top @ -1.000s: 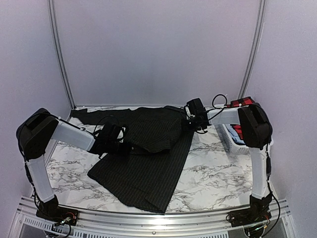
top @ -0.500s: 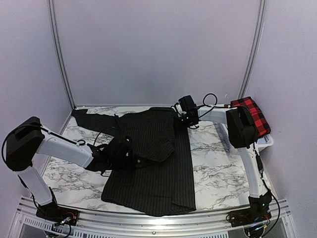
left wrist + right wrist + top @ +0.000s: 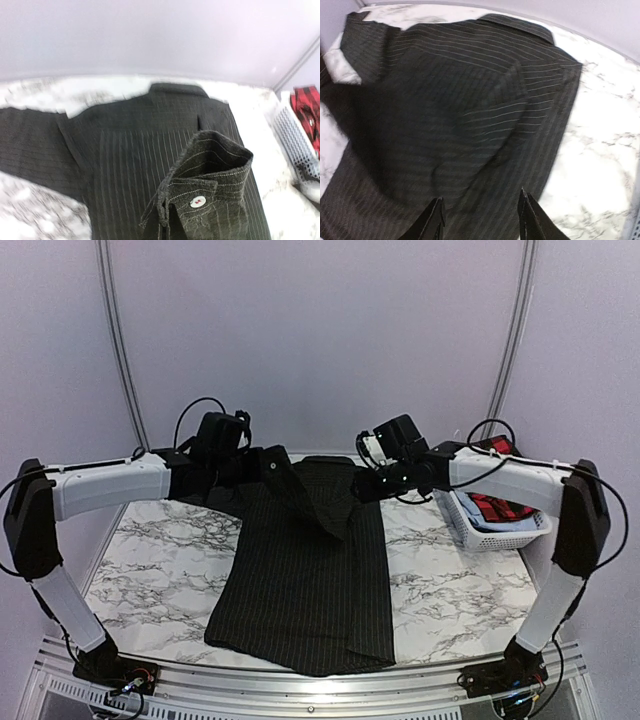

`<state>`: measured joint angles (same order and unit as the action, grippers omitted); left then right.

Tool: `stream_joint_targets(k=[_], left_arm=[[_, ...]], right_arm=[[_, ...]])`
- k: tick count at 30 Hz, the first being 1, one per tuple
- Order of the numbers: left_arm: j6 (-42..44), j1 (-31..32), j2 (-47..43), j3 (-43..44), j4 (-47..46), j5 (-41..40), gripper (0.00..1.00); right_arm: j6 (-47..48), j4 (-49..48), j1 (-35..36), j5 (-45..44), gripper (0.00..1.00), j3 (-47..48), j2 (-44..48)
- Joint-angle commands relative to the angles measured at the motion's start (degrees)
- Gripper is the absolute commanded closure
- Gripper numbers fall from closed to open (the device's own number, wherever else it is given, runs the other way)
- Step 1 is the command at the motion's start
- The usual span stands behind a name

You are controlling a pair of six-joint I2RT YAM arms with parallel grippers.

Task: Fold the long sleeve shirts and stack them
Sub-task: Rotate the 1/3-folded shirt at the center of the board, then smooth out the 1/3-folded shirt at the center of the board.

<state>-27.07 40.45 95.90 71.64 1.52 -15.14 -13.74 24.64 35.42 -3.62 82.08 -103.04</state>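
The black pinstriped shirt (image 3: 315, 590) lies flat along the middle of the marble table, collar at the back. My left gripper (image 3: 268, 464) is raised over its far left and shut on a sleeve, which hangs down across the shirt's chest. In the left wrist view the buttoned cuff (image 3: 210, 197) fills the foreground and my fingertips show at the bottom edge. My right gripper (image 3: 362, 486) hovers over the shirt's right shoulder; in its wrist view it (image 3: 481, 220) is open and empty well above the cloth (image 3: 470, 100). The red-and-black checked shirt (image 3: 497, 508) lies in the basket.
The white lattice basket (image 3: 470, 525) stands at the right edge of the table, also seen in the left wrist view (image 3: 295, 140). The other sleeve (image 3: 30, 145) lies spread to the back left. Bare marble (image 3: 150, 570) shows on both sides of the shirt.
My left arm has lifted from the table's left side up and back, carrying the sleeve cuff with it. My right arm has stretched out and risen over the shirt's shoulder. The shirt body stays flat.
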Motion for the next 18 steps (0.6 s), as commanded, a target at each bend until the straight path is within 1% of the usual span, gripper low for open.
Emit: stream_joint_targets(k=[1,4,8,9,12,14,18], left_arm=[[8.20,-2.23,1.93,6.14,2.50,2.18,1.00],[10.43,-3.05,3.19,9.15,2.10,2.36,1.00],[11.98,-4.61,3.98,11.48,0.25,2.79,1.00],[12.14,-4.88,4.21,12.22,-0.14,3.17,1.00],[13.03,-5.91,5.26,14.52,-0.31,4.75,1.00],[13.22,-6.23,5.81,15.28,-0.54,5.27,1.00],[13.11,-6.60,6.48,15.98,-0.99,6.72,1.00]], right_arm=[[-11.33,4.13,11.06,-2.84,0.55,-8.69,7.11],[-20.97,7.91,18.26,-4.87,0.60,-13.55,11.08],[-31.62,12.39,27.67,-7.02,0.62,-19.42,15.06],[-33.93,12.87,29.11,-7.02,0.62,-20.52,15.53],[-40.02,14.92,35.64,-6.57,0.66,-22.79,15.28],[-43.60,15.85,39.05,-6.66,0.66,-22.97,14.10],[-46.64,16.10,42.33,-6.32,0.66,-21.60,10.19]])
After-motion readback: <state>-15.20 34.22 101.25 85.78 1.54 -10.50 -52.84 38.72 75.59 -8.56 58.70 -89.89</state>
